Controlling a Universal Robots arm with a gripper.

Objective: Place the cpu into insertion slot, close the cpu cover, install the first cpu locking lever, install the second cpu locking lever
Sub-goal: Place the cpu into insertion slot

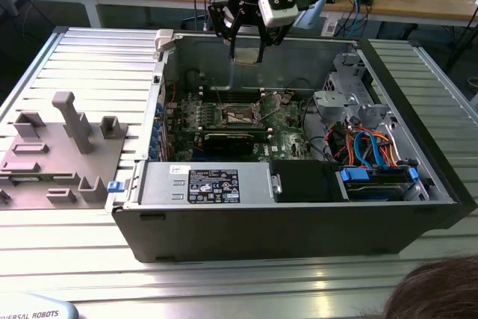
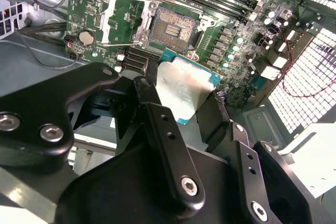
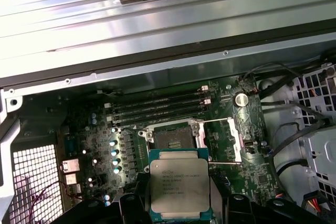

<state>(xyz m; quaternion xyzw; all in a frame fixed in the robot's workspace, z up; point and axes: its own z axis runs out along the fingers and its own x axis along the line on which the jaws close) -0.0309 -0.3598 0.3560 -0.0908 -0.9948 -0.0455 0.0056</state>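
Note:
My gripper (image 1: 246,44) hangs over the open computer case, above its board, and is shut on the cpu (image 3: 178,184), a flat silver-topped square chip with a teal edge, also seen tilted in the second wrist view (image 2: 185,88). Black fingers (image 2: 160,129) press on two opposite sides of the chip. Below on the green board lies the insertion slot (image 3: 170,136), its dark centre bare (image 2: 176,24). The cpu cover (image 3: 224,141) is swung open beside the slot, a thin metal frame (image 2: 122,22). In the exterior view the slot (image 1: 243,116) sits in front of and below the gripper.
Long black memory slots (image 3: 157,106) run beside the socket. A power supply (image 1: 209,184) lines the case's near wall; a drive cage (image 1: 347,93) and blue and orange cables (image 1: 373,147) fill the exterior view's right. A grey fixture (image 1: 67,147) stands outside. A person's head (image 1: 433,293) shows at bottom right.

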